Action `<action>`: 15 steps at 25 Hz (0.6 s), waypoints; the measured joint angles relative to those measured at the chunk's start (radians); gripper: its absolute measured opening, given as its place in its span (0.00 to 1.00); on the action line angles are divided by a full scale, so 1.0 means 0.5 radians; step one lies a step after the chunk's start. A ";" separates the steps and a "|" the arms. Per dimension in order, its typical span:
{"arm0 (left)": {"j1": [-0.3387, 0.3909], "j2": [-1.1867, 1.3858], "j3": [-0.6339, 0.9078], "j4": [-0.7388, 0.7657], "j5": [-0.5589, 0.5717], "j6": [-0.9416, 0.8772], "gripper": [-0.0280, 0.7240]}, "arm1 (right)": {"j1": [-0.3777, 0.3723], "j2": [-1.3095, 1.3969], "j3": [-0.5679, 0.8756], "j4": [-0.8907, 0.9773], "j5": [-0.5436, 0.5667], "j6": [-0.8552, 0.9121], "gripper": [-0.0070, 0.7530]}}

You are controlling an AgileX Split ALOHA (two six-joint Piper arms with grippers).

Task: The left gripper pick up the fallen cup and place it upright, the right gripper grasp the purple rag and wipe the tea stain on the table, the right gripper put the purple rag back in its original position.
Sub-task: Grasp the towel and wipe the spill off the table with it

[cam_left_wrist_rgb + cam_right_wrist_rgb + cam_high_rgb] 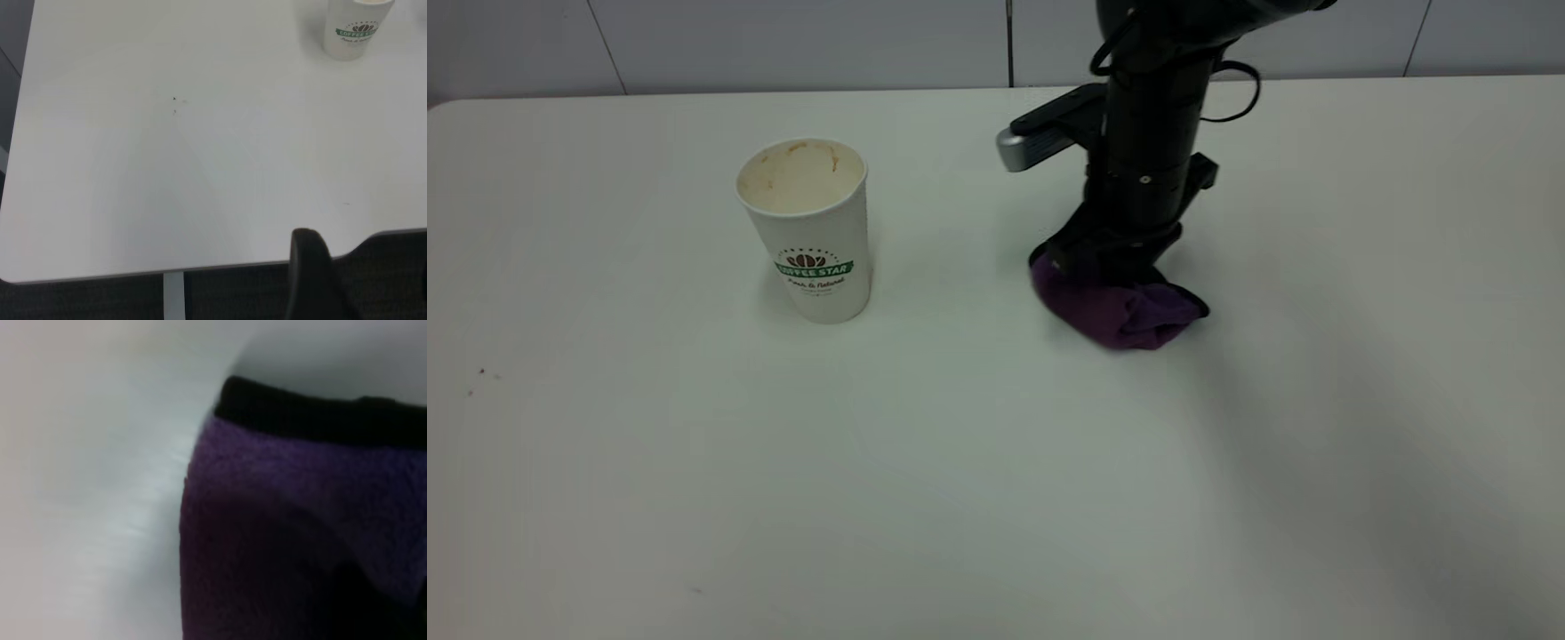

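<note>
The cup [809, 229] stands upright on the table [996, 480], left of centre, with its green logo facing the camera. It also shows in the left wrist view [353, 28], far from that arm. My right gripper [1116, 267] points straight down right of centre, shut on the purple rag [1125, 307], which is bunched up and pressed onto the table. The rag covers the lower right part of the right wrist view [300, 500]. No tea stain shows. Only one black finger [310, 273] of my left gripper is seen, off the table's near edge and away from the cup.
Tiny black specks [480, 372] lie on the table at the far left, also in the left wrist view [175, 100]. A white wall runs behind the table. The table's front edge and dark floor show in the left wrist view.
</note>
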 joint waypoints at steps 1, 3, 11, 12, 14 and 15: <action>0.000 0.000 0.000 0.000 0.000 0.000 0.61 | -0.034 0.000 0.000 -0.022 0.026 0.005 0.07; 0.000 0.000 0.000 0.000 0.000 0.002 0.61 | -0.121 0.000 -0.004 -0.060 0.095 0.016 0.07; 0.000 0.000 0.000 0.000 0.000 0.002 0.61 | -0.498 0.000 -0.004 -0.120 0.349 0.053 0.07; 0.000 0.000 0.000 0.000 0.000 0.002 0.61 | -0.540 0.000 -0.004 -0.118 0.374 0.068 0.07; 0.000 0.000 0.000 0.000 0.000 0.002 0.61 | -0.626 0.000 -0.004 -0.067 0.425 0.081 0.07; 0.000 0.000 0.000 0.000 0.000 0.002 0.61 | -0.657 0.000 -0.004 -0.013 0.440 0.078 0.07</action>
